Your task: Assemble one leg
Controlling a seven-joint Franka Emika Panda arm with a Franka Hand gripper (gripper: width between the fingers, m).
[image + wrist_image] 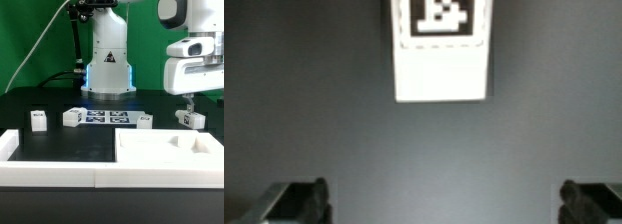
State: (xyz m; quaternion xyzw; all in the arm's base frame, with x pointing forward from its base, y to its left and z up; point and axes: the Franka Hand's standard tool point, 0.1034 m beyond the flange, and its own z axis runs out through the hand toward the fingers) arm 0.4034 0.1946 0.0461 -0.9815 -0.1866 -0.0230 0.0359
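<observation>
The black counter fills most of the exterior view. Its side edges are cut off by the picture. The big white robot arm is cut off at the top too, so only part of it shows.

A long low white wall runs along the counter's edge nearest the camera. It hides a strip of the counter behind it. The big flat white panel lies in the near corner on the exterior view's right. Its right side is cut off.

The marker board lies flat in the middle of the counter. Three small white blocks sit in a row with it. One is near the edge on the exterior view's left and two are just beside the board. Their tags are too small to read.

The leg sits near the counter's edge on the exterior view's right, behind the panel. In the wrist view the leg is cut off, so only part of its tag shows.

The claw hangs just above the leg. In the wrist view the claw has its two fingers far apart. Only their tips show. Nothing is between them, only bare counter. The leg is apart from both fingers.
</observation>
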